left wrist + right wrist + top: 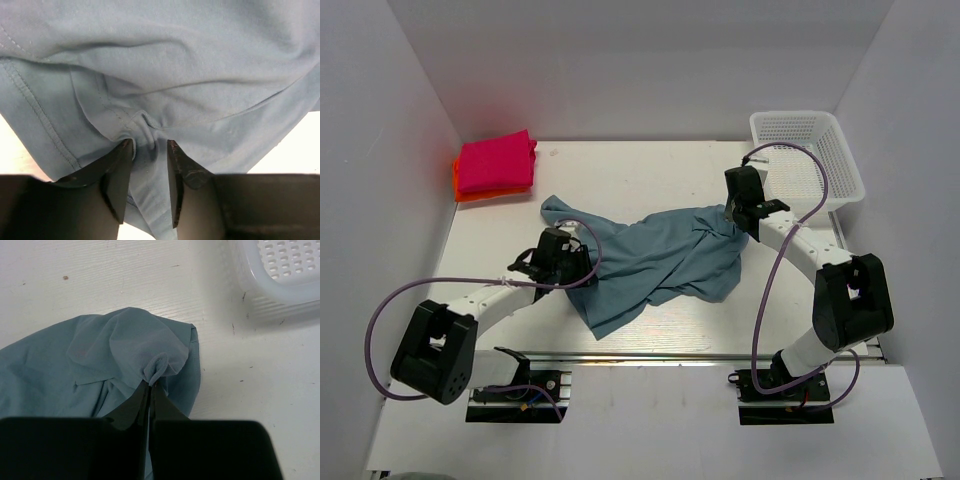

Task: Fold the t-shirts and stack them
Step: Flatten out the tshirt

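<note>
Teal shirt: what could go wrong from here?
1. Right pincer is shut on just a small tuft of the teal shirt; a pull might slip it free.
2. Left pincer stands open around a bunched fold with layers under it; closing could grab several layers, so the shirt may not spread flat.
3. Basket sits near the right pincer; a wide swing could knock it.
</note>
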Action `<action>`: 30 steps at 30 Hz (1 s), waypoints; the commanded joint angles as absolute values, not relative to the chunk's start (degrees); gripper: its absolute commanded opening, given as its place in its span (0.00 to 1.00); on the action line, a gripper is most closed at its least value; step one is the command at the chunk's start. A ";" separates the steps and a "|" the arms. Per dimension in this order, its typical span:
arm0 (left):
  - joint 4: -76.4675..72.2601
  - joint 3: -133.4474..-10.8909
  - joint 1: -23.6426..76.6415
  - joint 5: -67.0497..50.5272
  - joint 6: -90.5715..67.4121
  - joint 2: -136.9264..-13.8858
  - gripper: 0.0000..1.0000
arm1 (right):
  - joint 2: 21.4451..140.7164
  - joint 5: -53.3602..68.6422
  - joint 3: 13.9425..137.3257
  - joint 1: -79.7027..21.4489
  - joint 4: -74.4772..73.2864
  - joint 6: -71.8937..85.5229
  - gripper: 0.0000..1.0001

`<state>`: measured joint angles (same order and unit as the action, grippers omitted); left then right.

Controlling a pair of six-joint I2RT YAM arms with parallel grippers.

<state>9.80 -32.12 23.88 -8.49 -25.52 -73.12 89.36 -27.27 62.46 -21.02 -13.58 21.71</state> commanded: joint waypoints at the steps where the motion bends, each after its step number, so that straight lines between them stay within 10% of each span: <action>1: 8.78 -34.37 24.17 -9.15 -25.05 -73.65 0.43 | 89.65 -28.56 64.69 -20.74 -13.27 22.06 0.00; 10: 10.46 -34.37 24.17 -5.19 -25.05 -74.79 0.28 | 89.47 -28.57 64.69 -20.83 -13.36 22.06 0.00; 13: 9.93 -34.89 24.17 -4.66 -24.44 -74.79 0.00 | 89.21 -28.48 64.86 -20.74 -13.27 21.88 0.00; 30: 10.80 -50.70 24.17 19.04 -18.91 -47.47 0.00 | 68.91 -35.50 68.28 -20.83 -8.18 16.26 0.00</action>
<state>9.43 -45.87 24.12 9.89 -21.30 -50.15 73.80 -31.66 64.03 -21.02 -13.19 19.07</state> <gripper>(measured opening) 0.009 0.011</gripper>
